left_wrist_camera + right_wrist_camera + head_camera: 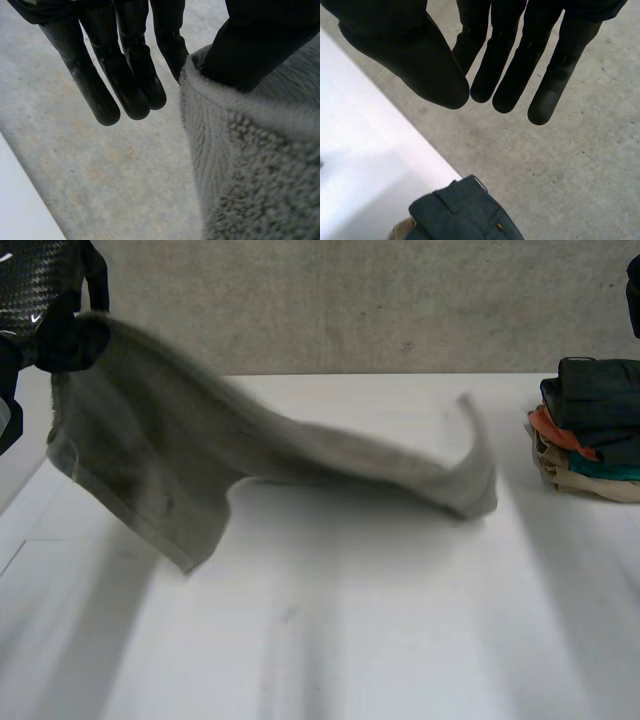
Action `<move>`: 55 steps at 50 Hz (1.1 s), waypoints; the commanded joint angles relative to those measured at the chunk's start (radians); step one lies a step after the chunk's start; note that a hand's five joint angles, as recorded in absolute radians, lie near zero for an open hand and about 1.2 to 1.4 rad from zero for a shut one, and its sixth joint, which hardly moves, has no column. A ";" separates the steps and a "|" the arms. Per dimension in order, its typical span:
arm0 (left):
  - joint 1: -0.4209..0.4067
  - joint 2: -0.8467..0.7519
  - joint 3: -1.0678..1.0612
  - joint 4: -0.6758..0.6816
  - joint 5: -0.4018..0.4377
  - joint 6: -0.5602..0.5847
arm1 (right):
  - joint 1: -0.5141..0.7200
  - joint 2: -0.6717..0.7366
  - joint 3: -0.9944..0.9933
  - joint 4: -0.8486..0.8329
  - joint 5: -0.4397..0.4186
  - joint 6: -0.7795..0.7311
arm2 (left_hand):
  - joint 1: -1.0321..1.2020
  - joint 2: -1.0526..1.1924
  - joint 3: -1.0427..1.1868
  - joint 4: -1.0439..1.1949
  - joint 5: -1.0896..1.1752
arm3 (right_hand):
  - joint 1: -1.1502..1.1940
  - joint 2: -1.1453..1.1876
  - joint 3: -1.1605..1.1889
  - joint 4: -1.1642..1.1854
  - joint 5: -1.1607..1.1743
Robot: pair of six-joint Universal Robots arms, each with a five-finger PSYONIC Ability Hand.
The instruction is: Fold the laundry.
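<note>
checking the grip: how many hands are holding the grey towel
1. The left hand pinches the grey towel at its edge; the right hand hangs open near the folded pile.

I am working in what is looking like a lab or test workshop, not a home. A plain white table is standing against a bare concrete wall, over a concrete floor. Folded clothes are sitting stacked at its far right.

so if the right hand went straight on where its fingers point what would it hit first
Way looks free near the right hand; further along lies the clothes pile at the table edge, likely first, though depth is unclear.
</note>
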State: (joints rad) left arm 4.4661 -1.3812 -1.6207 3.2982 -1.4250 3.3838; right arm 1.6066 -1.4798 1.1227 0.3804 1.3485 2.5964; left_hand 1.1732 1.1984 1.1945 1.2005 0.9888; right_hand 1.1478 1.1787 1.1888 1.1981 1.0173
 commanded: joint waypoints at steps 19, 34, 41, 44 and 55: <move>-0.024 -0.303 -0.008 -0.083 0.012 0.158 | 0.271 0.288 0.194 -0.026 -0.027 0.249 | 0.223 0.198 0.202 0.196 0.233 | -0.822 -0.853 -0.863 -0.872 -0.866; -0.031 -0.294 -0.060 -0.045 0.011 0.157 | 0.461 0.389 0.442 -0.264 -0.189 -0.176 | 0.223 0.198 0.202 0.196 0.233 | -0.576 -0.606 -0.617 -0.626 -0.620; -0.033 -0.277 -0.084 -0.025 0.011 0.157 | 0.489 0.502 0.365 -0.278 -0.115 -0.196 | 0.223 0.198 0.202 0.196 0.233 | -0.496 -0.527 -0.537 -0.546 -0.540; -0.031 -0.272 -0.094 -0.016 0.011 0.157 | 0.493 0.524 0.351 -0.300 -0.108 -0.197 | 0.223 0.198 0.202 0.196 0.233 | -0.485 -0.515 -0.526 -0.535 -0.529; -0.027 -0.234 -0.103 -0.016 0.008 0.157 | 0.483 0.399 0.376 -0.512 0.033 -0.099 | 0.223 0.198 0.202 0.196 0.233 | 0.248 0.218 0.207 0.198 0.204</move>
State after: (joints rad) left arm 4.4363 -1.6405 -1.7238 3.2881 -1.4153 3.5404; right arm 2.0985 -0.9632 1.4803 -0.0296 1.2868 2.4211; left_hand 1.1732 1.1986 1.1945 1.2005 0.9889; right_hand 0.8666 1.1746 1.1854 1.1920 1.0147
